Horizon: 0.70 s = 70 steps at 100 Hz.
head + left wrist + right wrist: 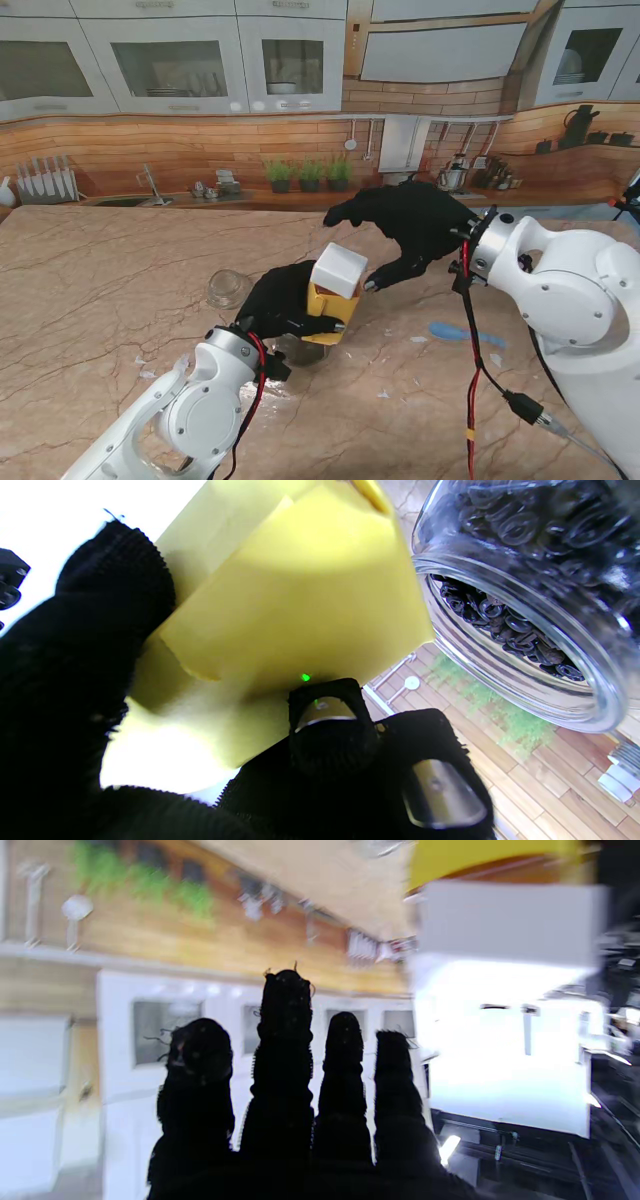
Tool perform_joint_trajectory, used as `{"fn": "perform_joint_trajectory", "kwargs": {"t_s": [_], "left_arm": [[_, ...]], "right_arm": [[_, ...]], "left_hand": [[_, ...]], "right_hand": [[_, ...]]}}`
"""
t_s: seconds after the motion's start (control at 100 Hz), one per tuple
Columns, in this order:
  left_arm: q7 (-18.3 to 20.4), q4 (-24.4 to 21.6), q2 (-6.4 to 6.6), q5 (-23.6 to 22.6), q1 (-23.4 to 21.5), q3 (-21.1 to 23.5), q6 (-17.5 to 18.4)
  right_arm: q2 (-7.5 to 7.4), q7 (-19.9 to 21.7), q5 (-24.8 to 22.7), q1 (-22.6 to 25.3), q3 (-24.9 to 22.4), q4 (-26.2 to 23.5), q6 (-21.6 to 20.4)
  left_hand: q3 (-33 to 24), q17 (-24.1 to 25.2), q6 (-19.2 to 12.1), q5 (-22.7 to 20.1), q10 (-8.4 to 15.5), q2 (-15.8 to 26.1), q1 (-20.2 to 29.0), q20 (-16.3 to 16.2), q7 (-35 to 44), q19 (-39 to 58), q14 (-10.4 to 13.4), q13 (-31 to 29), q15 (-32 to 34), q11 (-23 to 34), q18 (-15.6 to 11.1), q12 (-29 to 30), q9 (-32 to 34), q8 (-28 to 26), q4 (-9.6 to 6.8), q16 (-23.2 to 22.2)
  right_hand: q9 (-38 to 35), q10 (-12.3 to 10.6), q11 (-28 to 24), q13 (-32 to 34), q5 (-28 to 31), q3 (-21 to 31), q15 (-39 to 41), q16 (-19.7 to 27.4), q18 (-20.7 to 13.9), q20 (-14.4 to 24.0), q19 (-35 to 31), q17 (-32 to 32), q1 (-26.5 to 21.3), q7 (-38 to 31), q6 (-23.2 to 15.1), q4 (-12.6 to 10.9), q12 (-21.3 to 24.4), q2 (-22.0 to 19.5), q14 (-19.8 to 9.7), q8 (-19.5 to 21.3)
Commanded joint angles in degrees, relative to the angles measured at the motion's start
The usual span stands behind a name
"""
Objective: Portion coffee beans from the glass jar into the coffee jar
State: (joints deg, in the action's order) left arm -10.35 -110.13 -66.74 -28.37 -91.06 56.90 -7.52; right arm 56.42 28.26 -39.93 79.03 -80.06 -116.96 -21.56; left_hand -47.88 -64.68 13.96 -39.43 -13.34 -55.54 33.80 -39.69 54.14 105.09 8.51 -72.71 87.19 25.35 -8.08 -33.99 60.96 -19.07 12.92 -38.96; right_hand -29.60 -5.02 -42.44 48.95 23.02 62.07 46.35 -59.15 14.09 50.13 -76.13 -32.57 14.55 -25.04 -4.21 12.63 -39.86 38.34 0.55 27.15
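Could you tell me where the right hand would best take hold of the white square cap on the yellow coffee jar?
Probably by two opposite flat sides of the white square cap, coming from the right and above. It stands proud of the yellow coffee jar, whose body the left hand already wraps. The open right hand is on that side.

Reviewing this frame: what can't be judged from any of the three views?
- Glass jar: stand view hides it behind the left hand and yellow container.
- Fill level of the yellow container: its opening shows in no view.
- Right wrist view: motion-blurred; white lid is still a distinct block there.
- Blue object: too small to identify.
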Motion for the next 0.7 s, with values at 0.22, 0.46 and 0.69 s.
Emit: {"fn": "perform_joint_trajectory", "kwargs": {"t_s": [0.22, 0.46, 0.69], "left_arm": [[-0.48, -0.11, -0.39, -0.25, 0.13, -0.42, -0.16], [-1.22, 0.06, -0.62, -0.63, 0.51, -0.96, -1.09], [-1.34, -0.04, -0.68, -0.25, 0.53, -0.63, -1.14]], "right_arm": [[2.1, -4.62, -7.45, -0.34, 3.75, 1.35, 3.98], [2.1, -4.62, -7.83, -2.16, 6.16, 3.16, 3.94], [1.95, -4.9, -8.19, -2.79, 6.41, 3.97, 1.09]], "left_hand": [[-12.48, 0.74, -16.75, -5.14, 6.92, 7.92, 12.5, 0.26, 16.95, 14.3, 0.12, -0.47, 0.43, 5.21, -8.97, -3.23, 10.13, -3.57, -6.16, -0.46], [-12.5, 0.74, -16.79, -5.12, 6.96, 8.0, 12.45, 0.25, 16.89, 14.29, 0.13, -0.47, 0.37, 5.19, -8.97, -3.17, 10.18, -3.53, -6.18, -0.44], [-12.49, 0.74, -16.78, -5.0, 6.96, 7.88, 12.39, 0.24, 16.91, 14.29, 0.07, -0.47, 0.35, 5.19, -8.97, -3.15, 10.17, -3.57, -6.17, -0.41]], "right_hand": [[-6.41, 2.62, -4.86, 4.95, 10.26, -3.36, 5.13, -0.91, 0.86, -1.82, -4.27, -5.56, 5.74, -3.28, 4.26, 0.24, -2.74, -6.58, 1.47, 8.65], [-10.1, 0.93, -6.61, 7.01, 14.3, -6.41, 7.19, -0.32, 0.7, -3.14, -5.5, -7.26, 0.46, -6.44, 0.49, -0.52, -4.11, -7.15, 0.97, 12.32], [-8.92, -2.98, -4.39, 4.26, 19.88, -22.77, 2.55, 1.13, 1.98, -2.85, -3.57, -3.96, -21.14, -10.42, -11.32, -6.73, -3.42, -12.45, -0.19, 11.01]]}}
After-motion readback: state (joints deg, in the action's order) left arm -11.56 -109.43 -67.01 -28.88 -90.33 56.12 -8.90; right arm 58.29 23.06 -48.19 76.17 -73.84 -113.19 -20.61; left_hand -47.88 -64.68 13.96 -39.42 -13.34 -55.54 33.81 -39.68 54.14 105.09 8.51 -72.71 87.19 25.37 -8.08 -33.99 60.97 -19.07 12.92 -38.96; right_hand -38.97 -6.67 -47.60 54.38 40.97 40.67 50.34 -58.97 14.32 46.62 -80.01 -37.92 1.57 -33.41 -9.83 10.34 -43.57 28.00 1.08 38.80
